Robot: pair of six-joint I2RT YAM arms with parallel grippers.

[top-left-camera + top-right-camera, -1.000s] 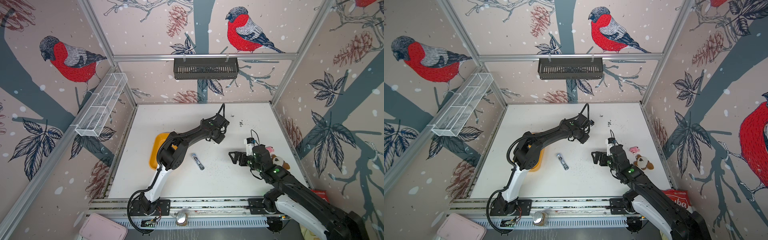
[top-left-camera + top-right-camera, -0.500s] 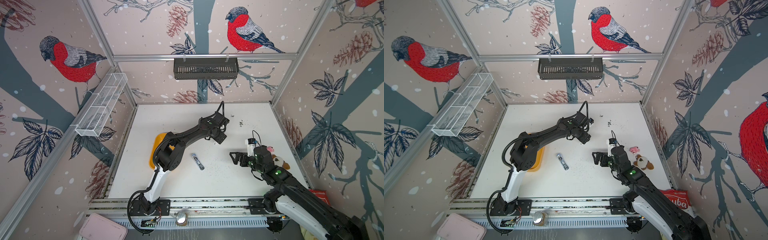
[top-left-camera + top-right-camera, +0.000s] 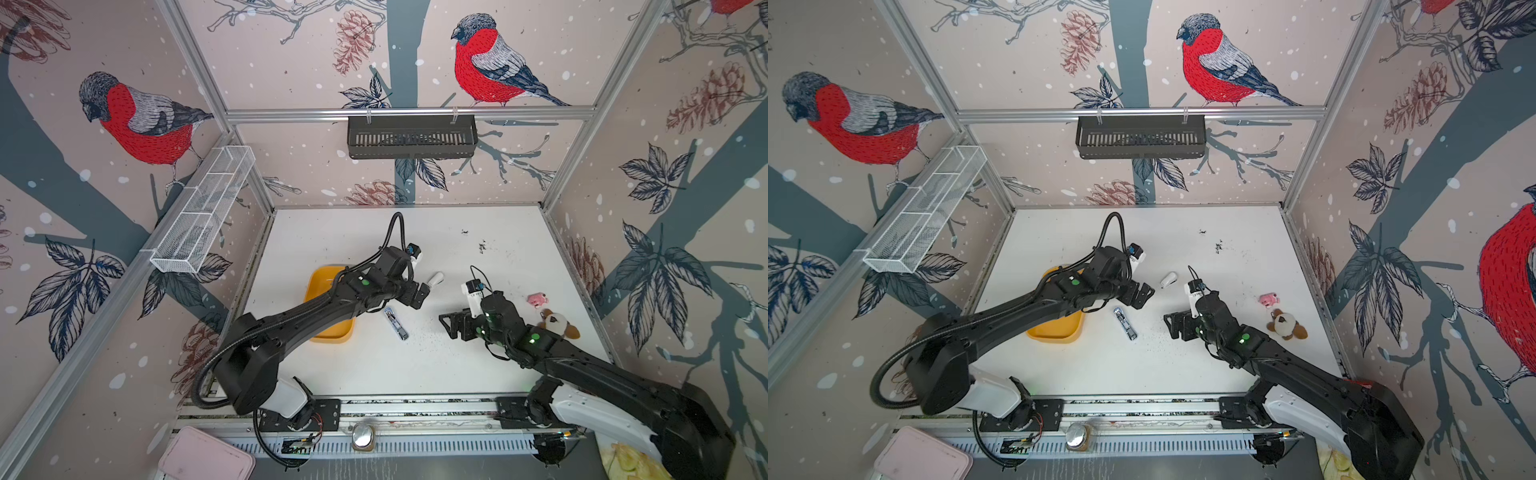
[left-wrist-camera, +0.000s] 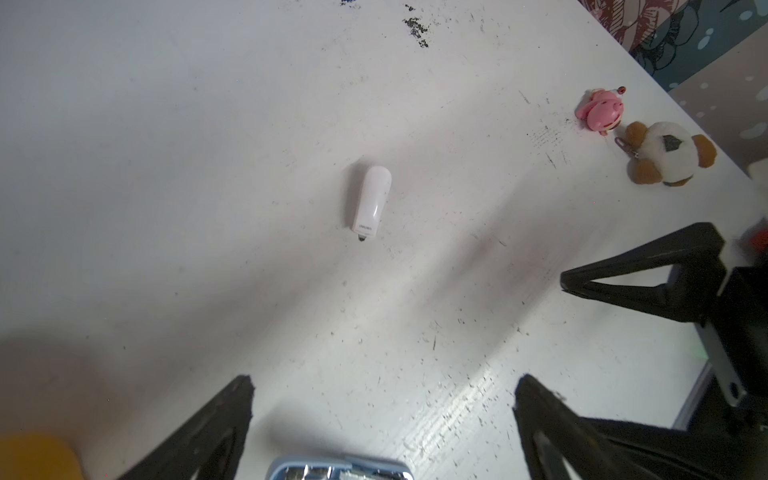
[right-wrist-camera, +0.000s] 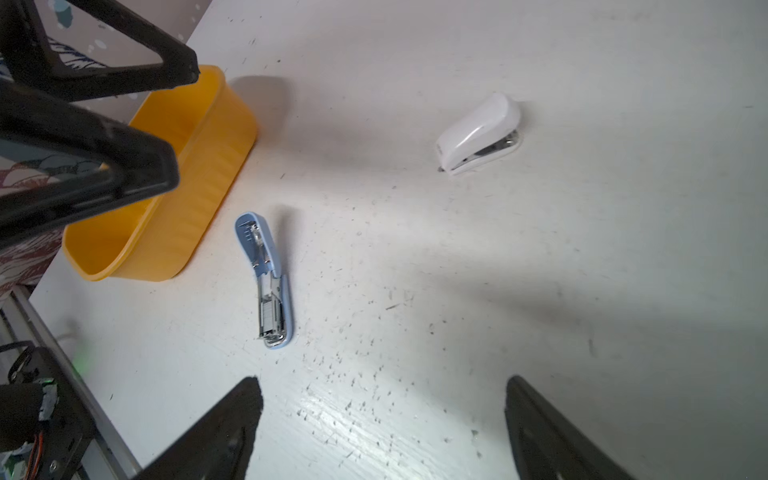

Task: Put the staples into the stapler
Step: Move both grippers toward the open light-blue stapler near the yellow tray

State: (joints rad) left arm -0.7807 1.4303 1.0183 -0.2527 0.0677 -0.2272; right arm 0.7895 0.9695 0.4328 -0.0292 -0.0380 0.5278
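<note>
**Opened flat, jaws wide on both sides**

Underneath it all, a white, scuffed table (image 3: 374, 374). Over its middle, the left gripper (image 3: 418, 293), spread wide with nothing between the fingers (image 4: 232, 399), hanging above the surface. Opposite, on the right in both top views, the right gripper (image 3: 447, 328), likewise wide and empty, low over the table. To the left, partly under the left arm (image 3: 316, 307), a yellow tray (image 3: 332, 336). Between tray and right gripper, touching neither, the blue stapler (image 5: 266, 282), folded open flat with its metal channel up. Farther back, well apart from it, a white stapler (image 5: 478, 133), closed and standing on its base. Near the table's right edge, a brown-and-white plush (image 3: 559, 325), and just behind it a pink toy (image 3: 537, 299). In the blue stapler's channel, the staples (image 5: 272, 316): a short silver strip, seated lengthwise. In front of the right gripper, dark specks (image 5: 353, 395) strewn over the table.
</note>
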